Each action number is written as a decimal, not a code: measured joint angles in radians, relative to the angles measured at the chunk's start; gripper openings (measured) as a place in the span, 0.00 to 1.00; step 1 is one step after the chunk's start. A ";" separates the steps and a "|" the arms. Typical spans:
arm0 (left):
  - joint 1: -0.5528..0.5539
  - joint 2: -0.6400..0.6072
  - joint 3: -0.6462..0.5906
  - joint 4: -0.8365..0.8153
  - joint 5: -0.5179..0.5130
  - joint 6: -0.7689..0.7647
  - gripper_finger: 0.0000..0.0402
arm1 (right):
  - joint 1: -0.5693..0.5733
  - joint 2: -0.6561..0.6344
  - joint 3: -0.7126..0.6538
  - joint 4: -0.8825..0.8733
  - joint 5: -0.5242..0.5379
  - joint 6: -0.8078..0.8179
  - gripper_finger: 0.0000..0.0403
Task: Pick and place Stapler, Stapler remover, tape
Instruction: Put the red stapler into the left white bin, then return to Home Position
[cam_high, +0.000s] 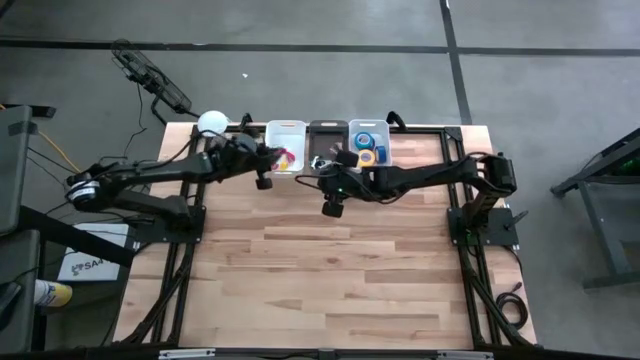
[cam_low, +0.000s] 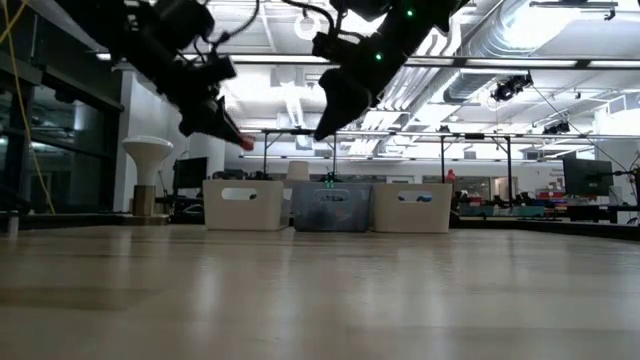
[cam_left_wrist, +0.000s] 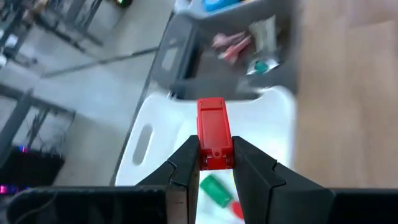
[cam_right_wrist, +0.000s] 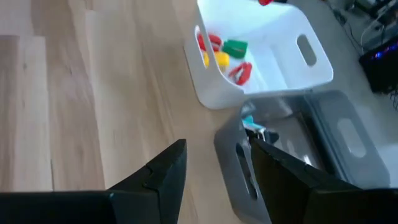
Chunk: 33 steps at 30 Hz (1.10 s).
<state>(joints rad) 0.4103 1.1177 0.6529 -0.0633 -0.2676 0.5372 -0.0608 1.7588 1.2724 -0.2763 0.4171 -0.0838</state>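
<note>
Three bins sit in a row along the table's (cam_high: 330, 260) far edge: one bin (cam_high: 285, 146) on my left, a middle bin (cam_high: 326, 140) touching it, another bin (cam_high: 369, 144) on my right. Tape rolls (cam_high: 366, 147) lie in that right one. My left gripper (cam_left_wrist: 214, 163) hangs above the left bin, stapler (cam_left_wrist: 214, 132) between its fingers. My right gripper (cam_high: 333, 205) hovers over the table before the middle bin.

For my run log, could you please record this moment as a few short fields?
left gripper: shut on red stapler, above the white bin
right gripper: open, empty, above the table near the grey bin
white bin contents: small red, green and yellow items
right-hand bin: blue and yellow tape rolls
</note>
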 joint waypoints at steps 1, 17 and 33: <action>0.022 0.016 0.000 0.010 0.010 -0.005 0.18 | -0.005 0.000 0.000 -0.013 -0.001 0.008 0.43; 0.334 0.211 0.001 0.019 0.453 -0.176 0.18 | -0.011 0.000 0.000 -0.144 -0.005 0.057 0.43; 0.342 0.240 0.001 0.017 0.489 -0.181 0.32 | -0.011 0.000 -0.077 -0.104 -0.007 0.078 0.43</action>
<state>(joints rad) 0.7525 1.3579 0.6540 -0.0467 0.2218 0.3562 -0.0723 1.7588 1.1953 -0.3801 0.4097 -0.0053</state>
